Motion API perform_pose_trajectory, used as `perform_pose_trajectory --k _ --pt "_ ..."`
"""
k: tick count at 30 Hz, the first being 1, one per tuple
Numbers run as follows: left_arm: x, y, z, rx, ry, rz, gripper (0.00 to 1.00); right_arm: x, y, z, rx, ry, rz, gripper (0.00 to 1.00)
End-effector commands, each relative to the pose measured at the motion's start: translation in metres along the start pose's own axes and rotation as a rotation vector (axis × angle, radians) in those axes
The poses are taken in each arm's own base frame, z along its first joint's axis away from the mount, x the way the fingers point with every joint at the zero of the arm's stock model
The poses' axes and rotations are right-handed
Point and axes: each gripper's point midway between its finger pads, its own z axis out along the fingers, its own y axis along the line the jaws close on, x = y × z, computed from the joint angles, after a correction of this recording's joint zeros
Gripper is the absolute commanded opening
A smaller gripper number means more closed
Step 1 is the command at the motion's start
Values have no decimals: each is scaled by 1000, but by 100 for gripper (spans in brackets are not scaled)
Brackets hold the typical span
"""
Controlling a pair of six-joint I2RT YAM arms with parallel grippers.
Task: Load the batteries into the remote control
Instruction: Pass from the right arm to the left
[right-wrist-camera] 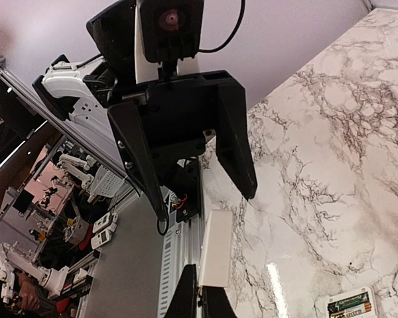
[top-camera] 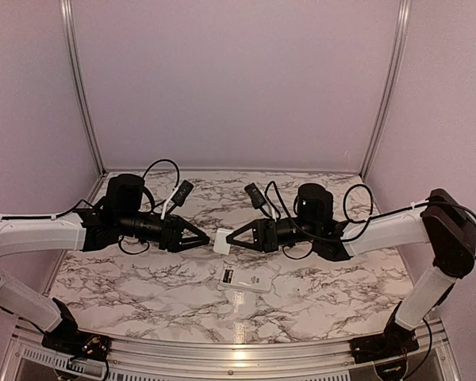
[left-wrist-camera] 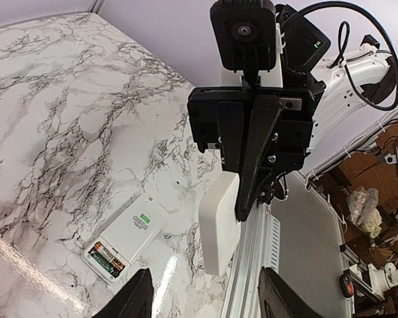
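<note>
White is the colour to watch from above: a small cover plate [top-camera: 221, 241] hangs in mid-air between the two arms, over the marble table [top-camera: 127, 278]. The right gripper [top-camera: 232, 236] has it by one edge, and the left gripper [top-camera: 209, 236] noses up to the other side. The remote control [top-camera: 246, 281] lies on the marble just nearer the bases, apart from both.

Over to the left wrist: its own fingers [left-wrist-camera: 138, 298] are spread wide at the bottom of frame, with nothing gripped. Opposite, the right arm's jaws are pinched tight on the plate's upper end. Below, the remote lies back-up with its compartment open, and the batteries [left-wrist-camera: 106, 257] sit inside, side by side.

The right wrist agrees: the plate is clamped between its own fingertips [right-wrist-camera: 189, 291], while the left jaws gape empty in front of it.

So the cells look loaded, and this plate is probably the battery door. If this is a handover, the left should close squarely on the free end and be firm before the right lets go, because a thin, slick plate can pivot or drop. After that, line it up with the open compartment.
</note>
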Motion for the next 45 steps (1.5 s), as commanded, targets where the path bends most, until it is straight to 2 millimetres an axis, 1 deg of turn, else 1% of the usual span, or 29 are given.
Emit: perform_pose_trajectory --k 1,3,7,15,22,30,33,34,36,39,40,42,45 --pt "1 -5 12 46 10 5 52 -12 5 1 -36 -42 6 0" --pt "3 -1 17 46 16 -17 48 -10 3 2 -39 -42 16 0" --pt "-1 0 21 54 11 -18 42 -6 2 3 -49 -37 29 0" --pt "-2 -10 28 101 10 -5 35 -1 -3 5 -45 -21 52 0" --pt "-6 -9 29 100 3 -9 22 2 -5 7 -47 -10 61 0" --pt "-4 -7 32 112 6 -37 9 4 -6 6 -46 -7 63 0" --pt "-2 -8 32 120 8 -42 1 4 -6 6 -42 -5 56 12" --pt "0 -8 32 123 12 -46 0 4 -7 5 -40 -4 54 15" --pt "2 -8 32 131 16 -55 0 3 -8 4 -27 -6 47 22" --pt "6 -9 31 151 16 -73 0 3 -14 1 1 -4 44 40" --pt "8 -10 31 157 18 -81 0 3 -17 0 16 -4 45 46" --pt "11 -9 30 162 19 -95 0 2 -26 -7 60 -9 41 56" --pt "17 -6 29 168 21 -135 0 3 -46 -22 165 -18 34 62"
